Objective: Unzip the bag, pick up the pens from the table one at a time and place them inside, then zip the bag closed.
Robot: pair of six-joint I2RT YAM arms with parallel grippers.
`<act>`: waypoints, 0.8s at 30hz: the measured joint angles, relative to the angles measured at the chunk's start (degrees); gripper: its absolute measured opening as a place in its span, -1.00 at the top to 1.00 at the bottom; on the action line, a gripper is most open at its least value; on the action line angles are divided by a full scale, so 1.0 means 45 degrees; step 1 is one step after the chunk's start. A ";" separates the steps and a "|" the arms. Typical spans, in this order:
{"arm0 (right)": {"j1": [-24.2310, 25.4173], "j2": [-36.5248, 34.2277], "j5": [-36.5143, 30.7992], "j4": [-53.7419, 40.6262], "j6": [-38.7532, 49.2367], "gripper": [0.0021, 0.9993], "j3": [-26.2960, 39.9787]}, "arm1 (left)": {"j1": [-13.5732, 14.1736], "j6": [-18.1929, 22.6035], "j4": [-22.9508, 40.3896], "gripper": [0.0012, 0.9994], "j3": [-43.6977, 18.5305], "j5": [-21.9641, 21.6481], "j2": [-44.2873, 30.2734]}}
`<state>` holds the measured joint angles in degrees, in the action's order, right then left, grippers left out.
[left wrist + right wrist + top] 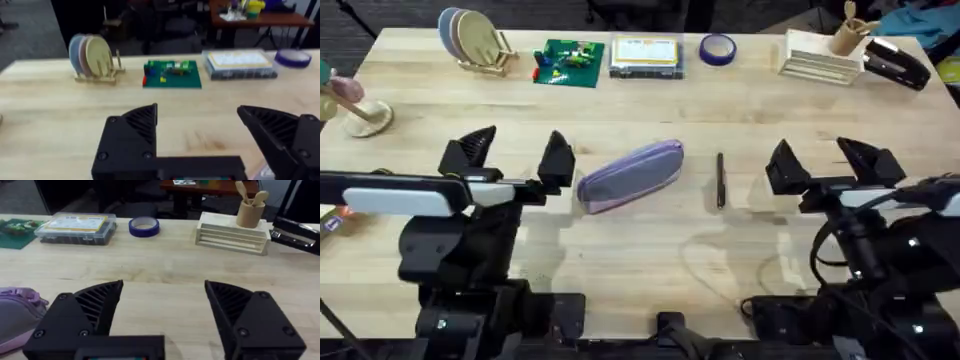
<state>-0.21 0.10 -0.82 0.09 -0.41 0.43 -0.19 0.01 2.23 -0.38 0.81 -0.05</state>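
Note:
The lavender-purple bag (630, 175) lies tilted in the middle of the table (650, 110); one end of the bag (17, 317) also appears in the right wrist view. Its zipper state I cannot make out. A slim black pen (720, 180) lies just right of the bag, pointing away from the bases. My left gripper (515, 157) hovers open just left of the bag, with nothing between its fingers (132, 132). My right gripper (825, 160) stands open to the right of the pen, also empty, its fingers (90, 307) spread wide.
Along the far edge stand a plate rack (475, 42), a green brick plate (570, 62), a clear box with yellow label (645, 55), a purple tape roll (717, 47), a wooden rack with a utensil cup (825, 55) and a black stapler (895, 62).

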 joint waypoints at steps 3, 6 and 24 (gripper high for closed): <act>0.0000 -0.0035 -0.0010 -0.0519 0.0007 -1.00 0.0243 | 0.0000 0.0005 0.1967 -0.99 -0.0676 0.0193 -0.0034; 0.0000 -0.0413 -0.0063 -0.1923 0.0209 -0.99 0.1139 | 0.0000 0.0009 0.3454 -0.99 -0.1701 0.0355 -0.0125; 0.0000 -0.7191 -0.0097 -0.6901 0.1454 -1.00 1.0653 | 0.0000 0.0582 0.9584 -0.99 -1.0514 0.2197 -0.7862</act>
<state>-0.21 -32.26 -1.26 -30.96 6.13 48.37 -0.19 2.63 45.36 -47.69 10.70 -35.43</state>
